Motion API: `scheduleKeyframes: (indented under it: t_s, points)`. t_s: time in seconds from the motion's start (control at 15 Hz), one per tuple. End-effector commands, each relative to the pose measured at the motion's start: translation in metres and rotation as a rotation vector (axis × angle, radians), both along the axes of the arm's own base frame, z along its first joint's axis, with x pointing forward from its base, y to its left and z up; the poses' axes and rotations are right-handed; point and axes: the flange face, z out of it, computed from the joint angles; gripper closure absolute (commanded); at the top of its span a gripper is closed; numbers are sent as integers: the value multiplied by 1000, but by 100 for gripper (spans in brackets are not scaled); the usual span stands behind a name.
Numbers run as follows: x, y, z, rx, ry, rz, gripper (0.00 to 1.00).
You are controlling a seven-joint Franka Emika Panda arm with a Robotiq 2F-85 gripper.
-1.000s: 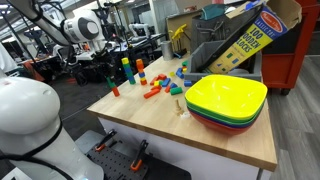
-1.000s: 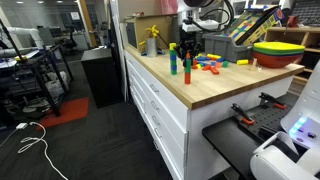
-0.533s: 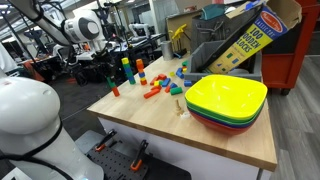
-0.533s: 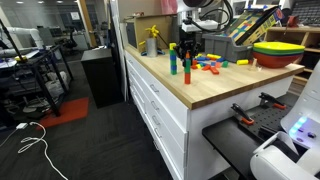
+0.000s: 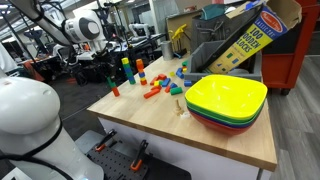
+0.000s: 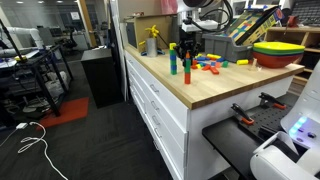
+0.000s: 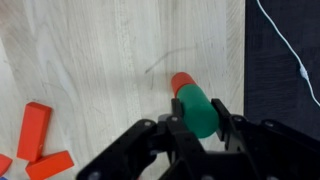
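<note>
Squarely between the gripper's (image 7: 200, 124) closed-in fingers a green cylinder (image 7: 202, 108) is pinched, aligned end to end with the red cylinder (image 7: 181, 82) near the worktop (image 7: 90, 50) edge.

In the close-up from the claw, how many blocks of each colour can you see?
Green block, held in the gripper: 1
Red round block: 1
Orange blocks: 2
Total: 4, leaving out an orange sliver cut off at the picture's edge.
</note>
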Motion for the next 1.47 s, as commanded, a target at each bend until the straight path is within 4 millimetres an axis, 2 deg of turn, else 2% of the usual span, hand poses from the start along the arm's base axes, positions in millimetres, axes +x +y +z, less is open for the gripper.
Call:
scheduleKeyframes:
  t_s: [0.0,0.33,0.4,0.47,0.6,0.87,0.93,1.27,1.33,1.4]
  points:
    - [7,0,2,-11,-2,-27,92]
    - [9,-2,1,-13,-2,-31,92]
    - [9,-2,1,-11,-3,-35,88]
    - [9,-3,1,-10,-3,-39,42]
    - [10,-3,1,-10,-3,-49,36]
    - [10,-3,2,-8,-1,-52,5]
    - [10,-3,2,-8,-1,-52,1]
    - [11,-2,0,-2,6,-50,0]
    - [11,-2,-1,-2,8,-48,3]
    - [11,-2,-1,-2,10,-46,26]
